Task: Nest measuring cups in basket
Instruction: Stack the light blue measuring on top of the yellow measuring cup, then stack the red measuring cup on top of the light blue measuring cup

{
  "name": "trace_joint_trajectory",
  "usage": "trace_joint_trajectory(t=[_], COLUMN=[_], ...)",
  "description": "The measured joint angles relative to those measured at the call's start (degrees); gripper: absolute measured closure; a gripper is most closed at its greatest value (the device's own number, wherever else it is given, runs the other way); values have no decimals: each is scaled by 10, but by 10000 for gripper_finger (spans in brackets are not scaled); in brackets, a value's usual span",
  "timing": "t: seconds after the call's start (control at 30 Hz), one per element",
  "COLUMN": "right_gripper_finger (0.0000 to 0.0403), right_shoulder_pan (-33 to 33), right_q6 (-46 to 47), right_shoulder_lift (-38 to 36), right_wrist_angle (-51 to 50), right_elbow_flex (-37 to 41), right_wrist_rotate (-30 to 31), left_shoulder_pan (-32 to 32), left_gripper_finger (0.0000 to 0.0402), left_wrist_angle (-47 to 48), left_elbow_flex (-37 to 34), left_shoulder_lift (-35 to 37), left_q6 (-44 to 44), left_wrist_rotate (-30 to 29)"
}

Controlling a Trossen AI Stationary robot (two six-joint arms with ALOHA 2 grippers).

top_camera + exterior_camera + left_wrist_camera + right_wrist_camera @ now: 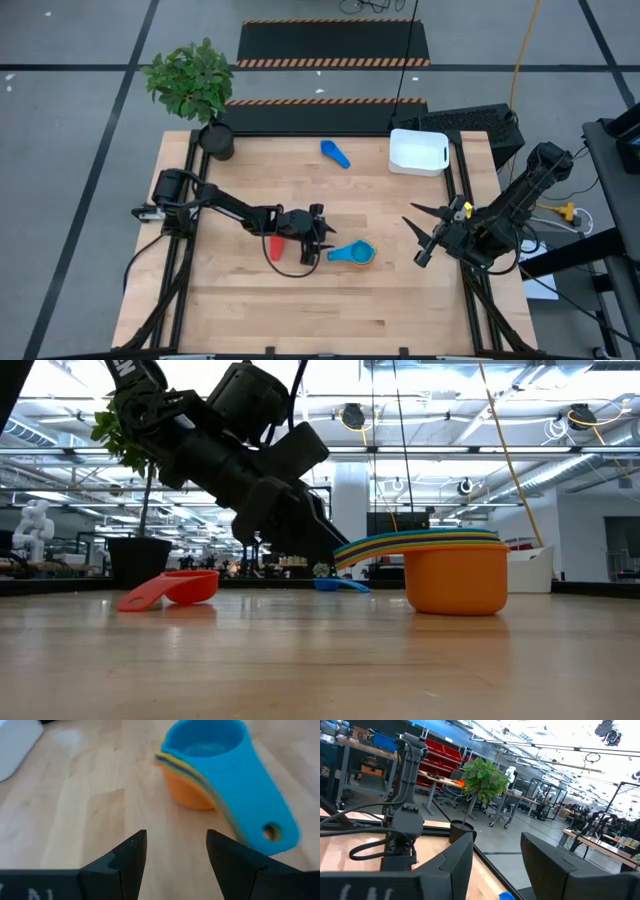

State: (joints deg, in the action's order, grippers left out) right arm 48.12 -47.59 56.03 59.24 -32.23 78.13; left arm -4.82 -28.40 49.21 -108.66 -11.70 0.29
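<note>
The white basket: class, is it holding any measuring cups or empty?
Empty: the high view shows the basket with a bare white interior.

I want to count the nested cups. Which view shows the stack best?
The low view: the stack of cups stands side-on, its coloured rims layered above the orange bottom cup. The left wrist view shows it close but blurred, the high view small from above, the right wrist view not at all.
</note>
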Motion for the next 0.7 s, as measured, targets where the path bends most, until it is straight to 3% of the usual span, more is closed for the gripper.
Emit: trace_joint_trajectory(t=[0.43,0.7], right_gripper_finger=[243,243], right_shoulder_pan=[0,0], right_q6=[-25,-52], right_shoulder_lift=[0,-2], right_wrist_angle=[1,7], right_elbow_flex=[0,0], right_wrist_rotate=[-1,-3], left_shoulder_pan=[-9,-36], left_gripper_finger=[192,192], left_wrist_angle=[57,110], left_elbow_flex=[0,0], left_shoulder_lift=[16,34], left_q6=[16,31], left_wrist_rotate=[-35,-128])
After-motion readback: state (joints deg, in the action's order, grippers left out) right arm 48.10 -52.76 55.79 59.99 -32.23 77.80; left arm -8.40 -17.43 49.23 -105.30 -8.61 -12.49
